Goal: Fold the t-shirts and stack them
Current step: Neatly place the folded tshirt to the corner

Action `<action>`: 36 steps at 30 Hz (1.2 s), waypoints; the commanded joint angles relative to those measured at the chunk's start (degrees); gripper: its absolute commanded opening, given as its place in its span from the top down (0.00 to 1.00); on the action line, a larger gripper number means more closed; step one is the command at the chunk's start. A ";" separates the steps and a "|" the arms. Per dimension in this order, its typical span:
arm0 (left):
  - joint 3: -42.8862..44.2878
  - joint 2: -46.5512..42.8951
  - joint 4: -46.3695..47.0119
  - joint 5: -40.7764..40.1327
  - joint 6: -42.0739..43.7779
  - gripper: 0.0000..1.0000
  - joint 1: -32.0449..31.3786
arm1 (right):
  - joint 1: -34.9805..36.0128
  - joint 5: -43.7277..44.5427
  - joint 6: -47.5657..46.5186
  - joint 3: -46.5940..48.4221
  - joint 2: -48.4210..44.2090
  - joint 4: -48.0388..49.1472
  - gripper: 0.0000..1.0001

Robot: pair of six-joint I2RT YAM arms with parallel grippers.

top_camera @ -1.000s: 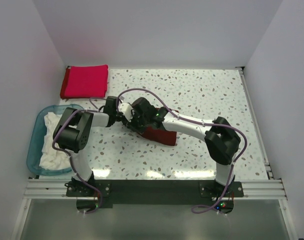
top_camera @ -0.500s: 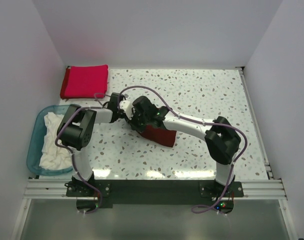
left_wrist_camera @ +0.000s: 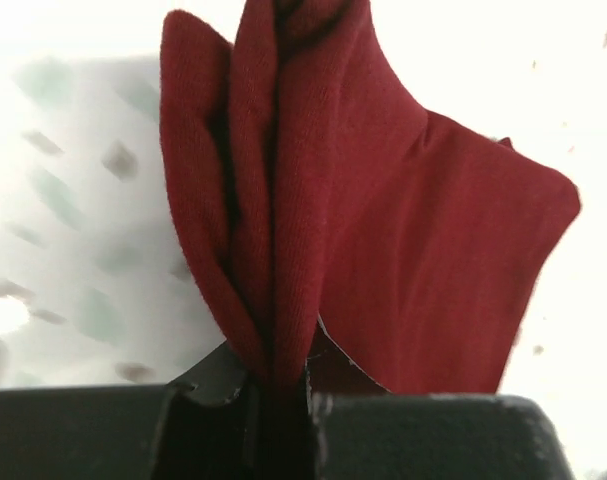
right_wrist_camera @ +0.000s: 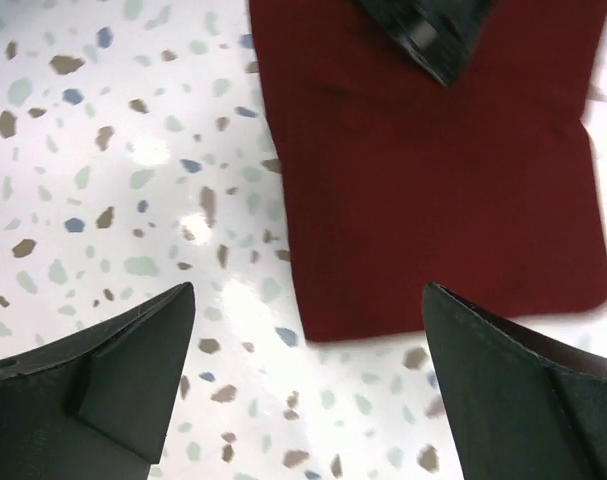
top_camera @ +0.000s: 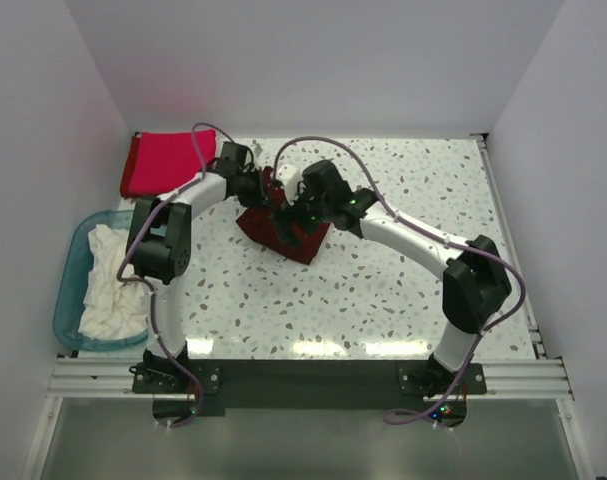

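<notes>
The folded dark maroon t-shirt (top_camera: 286,241) lies mid-table, its far edge lifted. My left gripper (top_camera: 260,188) is shut on that edge; in the left wrist view the bunched maroon cloth (left_wrist_camera: 283,200) runs down into the closed jaws of the left gripper (left_wrist_camera: 283,385). My right gripper (top_camera: 291,214) hovers open just above the shirt. Its view shows the right gripper (right_wrist_camera: 308,340) spread wide over the maroon shirt's (right_wrist_camera: 433,170) near edge, holding nothing. A folded crimson t-shirt (top_camera: 169,162) sits at the back left. White t-shirts (top_camera: 108,285) lie crumpled in the tub.
The translucent blue tub (top_camera: 67,300) stands at the left edge of the speckled table (top_camera: 423,290). White walls close in the table on three sides. Both arms' cables arch over the middle, and a tip of the left gripper (right_wrist_camera: 428,35) shows in the right wrist view.
Both arms moved toward the back, dragging the maroon shirt along. The right gripper let go of the shirt and opened wide. The left gripper closed on the shirt's edge.
</notes>
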 commanded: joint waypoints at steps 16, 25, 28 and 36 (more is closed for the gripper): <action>41.44 11.65 -13.99 -6.61 31.94 1.00 11.31 | -6.79 2.73 -4.56 -5.64 -10.55 -7.44 0.01; 41.63 6.82 -15.40 -9.87 34.58 1.00 12.80 | -6.88 2.82 -5.96 -5.55 -10.81 -8.67 0.01; 39.97 4.88 -16.19 -10.31 34.84 1.00 13.59 | -6.88 2.91 -6.14 -5.46 -10.81 -8.93 0.01; 32.77 -0.48 -13.56 -9.43 37.39 1.00 15.00 | -6.88 2.12 -5.79 -5.11 -10.55 -9.46 0.01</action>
